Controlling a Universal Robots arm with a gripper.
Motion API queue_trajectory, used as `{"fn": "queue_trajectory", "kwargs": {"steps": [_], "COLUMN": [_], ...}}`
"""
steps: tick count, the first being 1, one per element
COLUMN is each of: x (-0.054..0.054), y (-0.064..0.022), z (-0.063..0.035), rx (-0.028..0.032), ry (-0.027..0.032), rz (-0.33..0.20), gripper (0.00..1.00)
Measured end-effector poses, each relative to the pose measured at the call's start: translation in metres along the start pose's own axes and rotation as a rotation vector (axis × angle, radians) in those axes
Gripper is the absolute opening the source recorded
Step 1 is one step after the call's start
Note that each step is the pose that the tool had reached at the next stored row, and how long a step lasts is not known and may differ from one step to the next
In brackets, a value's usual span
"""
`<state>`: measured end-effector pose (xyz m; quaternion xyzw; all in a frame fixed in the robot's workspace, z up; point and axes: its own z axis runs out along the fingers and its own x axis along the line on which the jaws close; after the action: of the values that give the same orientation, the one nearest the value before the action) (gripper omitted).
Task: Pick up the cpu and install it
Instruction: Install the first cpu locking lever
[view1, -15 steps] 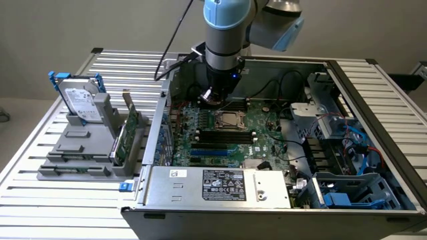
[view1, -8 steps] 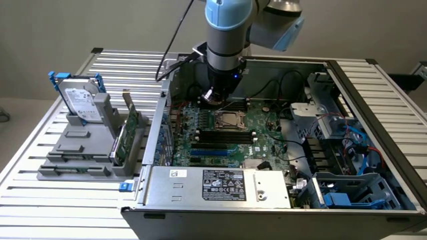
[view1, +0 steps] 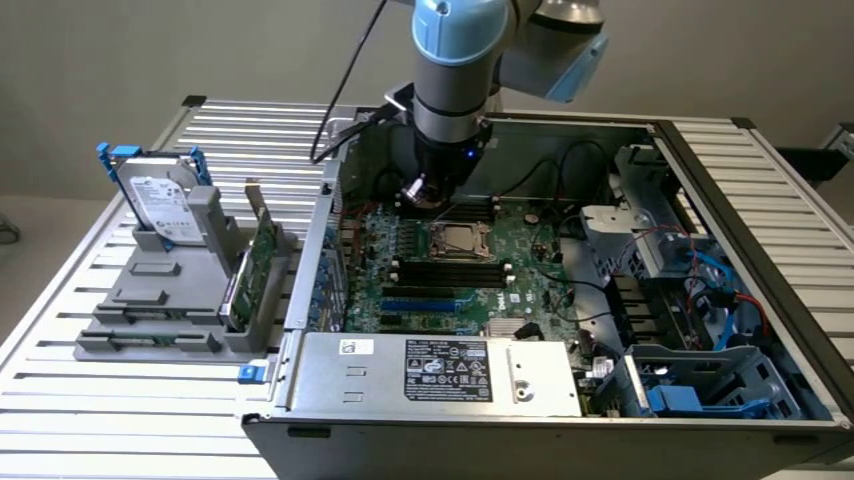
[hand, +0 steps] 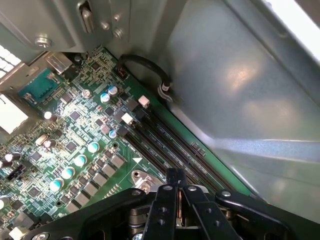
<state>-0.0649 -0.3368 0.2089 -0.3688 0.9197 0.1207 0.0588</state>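
My gripper (view1: 424, 192) hangs inside the open computer case, low over the motherboard (view1: 441, 270) and just behind the square metal-framed socket (view1: 461, 240). In the wrist view its black fingers (hand: 176, 182) are pressed together, shut, with nothing that I can make out held between them. They hover over the memory slots (hand: 165, 145) beside a metal corner piece with a screw (hand: 137, 176). The socket's middle looks pale and silvery-beige, which may be the cpu lying in it. I cannot tell for sure.
A grey fixture (view1: 160, 310) on the exterior view's left holds a hard drive (view1: 163, 205) and an upright card (view1: 256, 265). The case wall (hand: 240, 90) and a black cable (hand: 147, 67) are close to the gripper. The power supply (view1: 441, 370) and drive cage (view1: 694, 380) fill the front.
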Motion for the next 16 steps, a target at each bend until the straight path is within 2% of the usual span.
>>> {"fn": "queue_trajectory", "kwargs": {"steps": [3,5,16], "x": [0.0010,0.0015,0.0073], "y": [0.0007,0.0010,-0.0037], "z": [-0.0001,-0.0001,-0.0022], "rx": [-0.0095,-0.0126,-0.0130], "ry": [0.0079,0.0109,0.0113], "rz": [0.003,0.004,0.006], "gripper": [0.11,0.11,0.11]}}
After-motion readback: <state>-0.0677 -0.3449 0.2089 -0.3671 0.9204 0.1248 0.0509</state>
